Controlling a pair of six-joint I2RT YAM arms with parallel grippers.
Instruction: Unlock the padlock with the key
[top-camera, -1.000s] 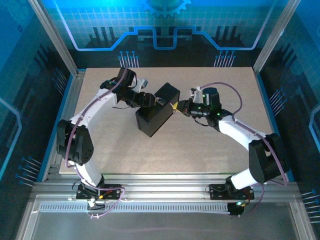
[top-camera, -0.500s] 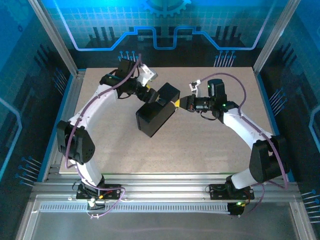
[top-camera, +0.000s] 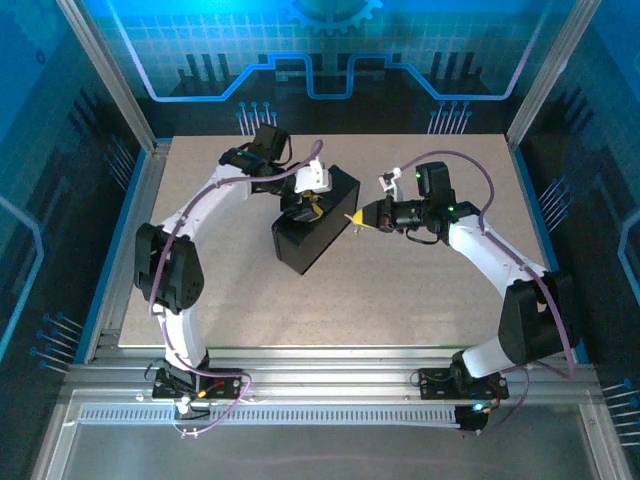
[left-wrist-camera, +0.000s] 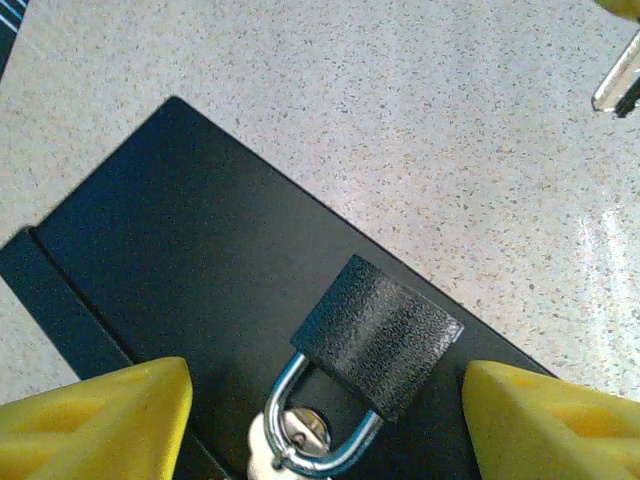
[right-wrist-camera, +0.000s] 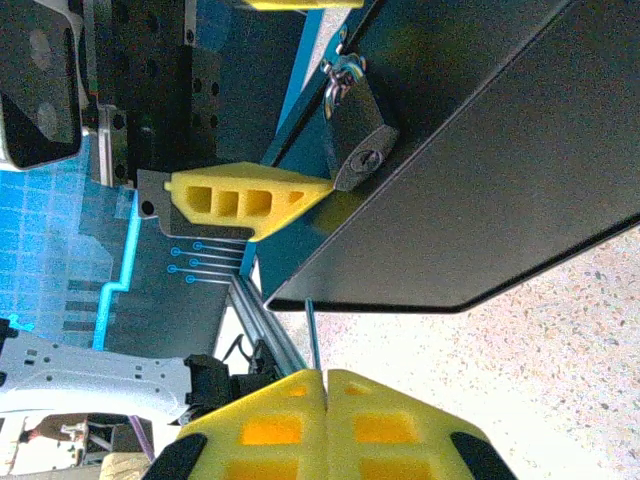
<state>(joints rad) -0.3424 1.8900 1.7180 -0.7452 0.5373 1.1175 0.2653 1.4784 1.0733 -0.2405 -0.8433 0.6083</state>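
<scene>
Left tool (top-camera: 312, 205) now astride padlock (left-wrist-camera: 378, 336) (jaws apart), key (right-wrist-camera: 313, 335) seemingly clear.

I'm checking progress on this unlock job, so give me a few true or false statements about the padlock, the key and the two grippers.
1. The left gripper stands open, one finger on either side of the padlock. True.
2. The key is already inside the padlock. False: it is clear of the padlock, not yet inserted.
3. The right gripper is shut on the key. True.
4. The padlock lies on the bare table. False: it rests on the black box.
</scene>
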